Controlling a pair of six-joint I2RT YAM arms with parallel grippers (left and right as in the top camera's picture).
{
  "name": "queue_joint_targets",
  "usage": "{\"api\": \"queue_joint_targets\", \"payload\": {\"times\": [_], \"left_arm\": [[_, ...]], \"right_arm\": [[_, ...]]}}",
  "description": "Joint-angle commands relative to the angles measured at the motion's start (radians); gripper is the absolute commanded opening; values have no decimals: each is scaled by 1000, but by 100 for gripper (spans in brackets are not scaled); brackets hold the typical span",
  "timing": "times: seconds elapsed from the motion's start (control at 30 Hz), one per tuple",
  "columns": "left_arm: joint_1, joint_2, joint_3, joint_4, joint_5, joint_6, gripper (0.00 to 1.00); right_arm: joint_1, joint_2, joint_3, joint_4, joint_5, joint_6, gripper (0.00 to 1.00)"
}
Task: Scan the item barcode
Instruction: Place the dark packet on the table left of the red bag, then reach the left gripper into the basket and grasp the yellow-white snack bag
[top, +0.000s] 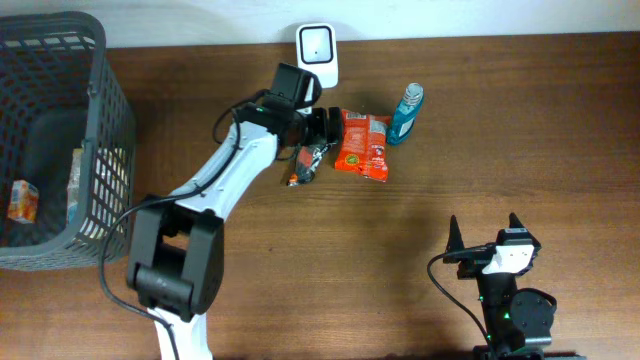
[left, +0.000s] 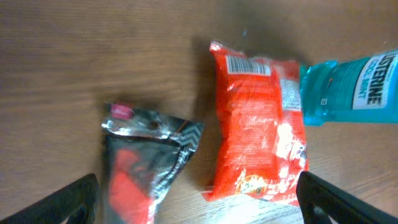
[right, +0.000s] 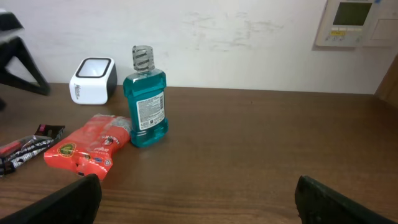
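Your left gripper (top: 322, 127) hangs over the cluster of goods just above the middle of the overhead view. Its fingers (left: 74, 199) are spread wide and hold nothing. In the left wrist view they frame two things at once: the dark wrapper (left: 149, 162) at lower left and the orange bag (left: 258, 124) right of centre. Both lie flat on the table (top: 400, 260), close together but not touching. You cannot tell from that framing which item is the one to scan next, or whether it is either of these. The orange bag's barcode (left: 249, 65) faces up at the bag's upper end. The blue bottle (left: 348, 90) stands beside the bag's upper right corner in this view. The scanner (top: 315, 50) stands at the top centre of the overhead view, just beyond the goods. The basket (top: 112, 120) at the left edge holds small packets (top: 22, 200), though you cannot tell whether they are already scanned or still to be scanned. Your right gripper (top: 483, 225) waits at lower right, well apart from everything. Its fingers (right: 62, 202) are also wide and empty, keeping the scanner's approach clear.
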Motion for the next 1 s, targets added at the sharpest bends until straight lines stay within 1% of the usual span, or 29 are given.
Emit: {"api": "queue_joint_targets", "payload": {"times": [0.0,0.03,0.1,0.13,0.17,0.23,0.27,0.3,0.33,0.4,0.43,0.57,0.63,0.67,0.8,0.83,0.87,0.9,0.93,0.97], "left_arm": [[92,-235,145,-126,-14,185,100],[127,-293,187,-179,-14,222,99],[196,-374,247,-249,-14,254,97],[269,-437,280,-297,-15,254,94],[338,-484,288,-315,-16,254,89],[470,-546,288,-328,-51,254,84],[553,-568,288,-333,-70,256,77],[681,-579,288,-336,-67,292,71],[742,-578,288,-340,-67,309,71],[889,-530,286,-367,-67,354,74],[923,-496,286,-378,-67,389,75],[951,-342,286,-423,-72,492,76],[949,-249,286,-446,-128,492,77],[949,-214,286,-452,-130,492,79],[949,-105,286,-484,-77,515,79],[949,-72,286,-496,-5,549,76],[949,-46,286,-520,15,544,65],[948,-25,286,-550,21,544,63],[948,-3,286,-580,21,544,66],[948,31,286,-610,21,544,75]], "right_arm": [[-6,-7,-8,-3,12,9,98],[-6,-7,-8,-3,12,9,98],[-6,-7,-8,-3,12,9,98],[-6,-7,-8,-3,12,9,98],[-6,-7,-8,-3,12,9,98],[-6,-7,-8,-3,12,9,98],[-6,-7,-8,-3,12,9,98],[-6,-7,-8,-3,12,9,99],[-6,-7,-8,-3,12,9,98],[-6,-7,-8,-3,12,9,98],[-6,-7,-8,-3,12,9,98],[-6,-7,-8,-3,12,9,98],[-6,-7,-8,-3,12,9,98],[-6,-7,-8,-3,12,9,98],[-6,-7,-8,-3,12,9,98],[-6,-7,-8,-3,12,9,98],[-6,-7,-8,-3,12,9,98],[-6,-7,-8,-3,12,9,98],[-6,-7,-8,-3,12,9,98],[-6,-7,-8,-3,12,9,98]]}}
